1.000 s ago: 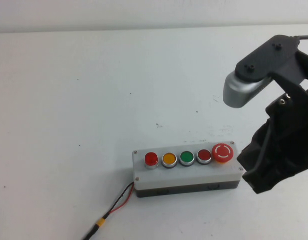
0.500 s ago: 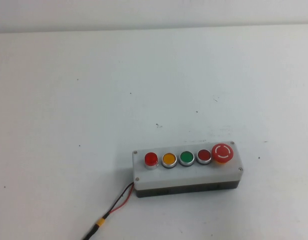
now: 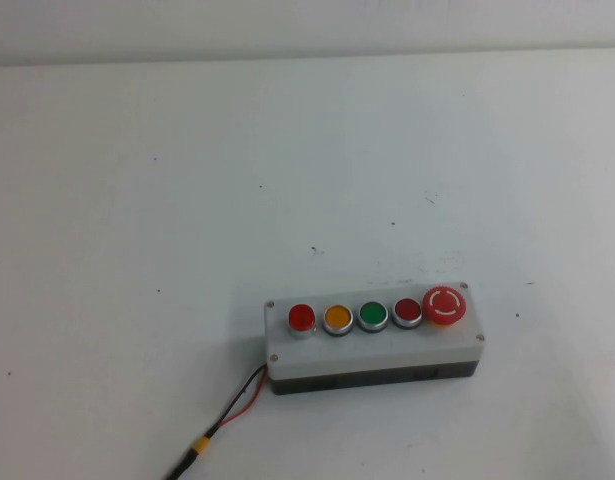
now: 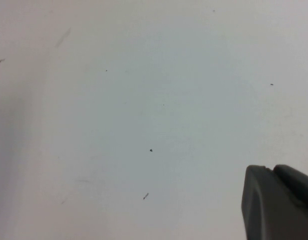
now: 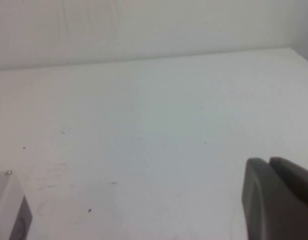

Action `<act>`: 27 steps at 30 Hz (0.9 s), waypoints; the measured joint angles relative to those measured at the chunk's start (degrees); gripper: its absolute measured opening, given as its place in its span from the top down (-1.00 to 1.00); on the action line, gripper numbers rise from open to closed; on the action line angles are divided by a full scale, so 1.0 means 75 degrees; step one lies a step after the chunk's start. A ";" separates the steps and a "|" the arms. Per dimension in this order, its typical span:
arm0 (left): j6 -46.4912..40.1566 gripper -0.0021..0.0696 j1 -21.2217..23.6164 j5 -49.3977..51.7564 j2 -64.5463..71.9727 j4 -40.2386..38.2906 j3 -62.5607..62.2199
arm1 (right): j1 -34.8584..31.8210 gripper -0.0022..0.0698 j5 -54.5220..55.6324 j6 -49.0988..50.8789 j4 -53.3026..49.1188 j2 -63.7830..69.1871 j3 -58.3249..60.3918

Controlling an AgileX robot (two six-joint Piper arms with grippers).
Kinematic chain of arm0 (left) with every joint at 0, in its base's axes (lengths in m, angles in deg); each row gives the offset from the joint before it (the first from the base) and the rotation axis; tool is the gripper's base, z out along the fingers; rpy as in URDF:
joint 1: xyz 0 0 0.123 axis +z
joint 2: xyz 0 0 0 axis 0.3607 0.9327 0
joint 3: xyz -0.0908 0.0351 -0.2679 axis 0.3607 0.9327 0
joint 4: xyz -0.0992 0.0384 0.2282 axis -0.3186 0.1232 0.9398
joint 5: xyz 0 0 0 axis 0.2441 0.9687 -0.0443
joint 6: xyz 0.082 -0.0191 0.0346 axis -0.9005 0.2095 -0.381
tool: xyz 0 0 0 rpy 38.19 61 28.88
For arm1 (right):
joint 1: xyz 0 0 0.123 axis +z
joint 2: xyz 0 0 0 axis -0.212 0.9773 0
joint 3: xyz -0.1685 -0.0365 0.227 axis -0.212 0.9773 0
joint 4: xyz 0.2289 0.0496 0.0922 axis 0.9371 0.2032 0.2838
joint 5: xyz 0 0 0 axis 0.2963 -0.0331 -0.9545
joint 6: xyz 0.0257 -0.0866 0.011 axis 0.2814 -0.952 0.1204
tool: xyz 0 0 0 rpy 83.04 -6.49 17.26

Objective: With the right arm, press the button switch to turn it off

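The white counter (image 3: 187,200) carries a grey box (image 3: 375,346) near its front edge, right of centre, with black and red wires (image 3: 227,420) trailing from the box's left end. The button switch (image 3: 302,319), bright red, sits at the left end of the box's five-button row. The left gripper (image 4: 279,202) and right gripper (image 5: 279,197) each show only a dark tip over bare counter, so I cannot tell whether either is spread or pressed together.
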 joint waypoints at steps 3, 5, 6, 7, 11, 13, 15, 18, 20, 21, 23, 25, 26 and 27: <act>0.0000 0.95 0.0000 0.0000 0.0000 0.0000 0.0000 | 0.0000 0.98 -0.0029 0.0000 -0.0135 -0.0529 0.0142; 0.0000 0.95 0.0000 0.0000 0.0000 0.0000 0.0000 | 0.0000 0.98 -0.0291 0.0000 -0.0165 -0.0802 0.0149; 0.0000 0.95 0.0000 0.0000 0.0000 0.0000 0.0000 | 0.0000 0.98 -0.0459 0.0000 -0.0165 -0.0930 0.0149; 0.0000 0.95 0.0000 0.0000 0.0000 0.0000 0.0000 | 0.0000 0.98 -0.0701 0.0000 -0.0165 -0.1060 0.0149; 0.0000 0.95 0.0000 0.0000 0.0000 0.0000 0.0000 | 0.0000 0.98 -0.1747 0.0000 -0.0180 -0.1307 0.0149; 0.0000 0.95 0.0000 0.0000 0.0000 0.0000 0.0000 | 0.0000 0.98 -0.2099 -0.0020 -0.0180 -0.1322 0.0161; 0.0000 0.95 0.0000 0.0000 0.0000 0.0000 0.0000 | 0.0000 0.98 -0.2201 -0.0100 -0.0195 -0.1322 0.0161; 0.0000 0.95 0.0000 0.0000 0.0000 0.0000 0.0000 | 0.0000 0.98 -0.2235 -0.0190 -0.0210 -0.1322 0.0161; 0.0000 0.95 0.0000 0.0000 0.0000 0.0000 0.0000 | 0.0000 0.98 -0.2239 -0.0234 -0.0210 -0.1322 0.0161; 0.0000 0.95 0.0000 0.0000 0.0000 0.0000 0.0000 | 0.0000 0.98 -0.2239 -0.0234 -0.0210 -0.1322 0.0161; 0.0000 0.95 0.0000 0.0000 0.0000 0.0000 0.0000 | 0.0000 0.98 -0.2252 -0.0245 -0.0210 -0.1322 0.0161; 0.0000 0.95 0.0000 0.0000 0.0000 0.0000 0.0000 | 0.0000 0.98 -0.2252 -0.0251 -0.0210 -0.1322 0.0161; 0.0000 0.95 0.0000 0.0000 0.0000 0.0000 0.0000 | 0.0000 0.98 -0.2252 -0.0263 -0.0210 -0.1322 0.0161; 0.0000 0.95 0.0000 0.0000 0.0000 0.0000 0.0000 | 0.0000 0.98 -0.2252 -0.0263 -0.0210 -0.1322 0.0161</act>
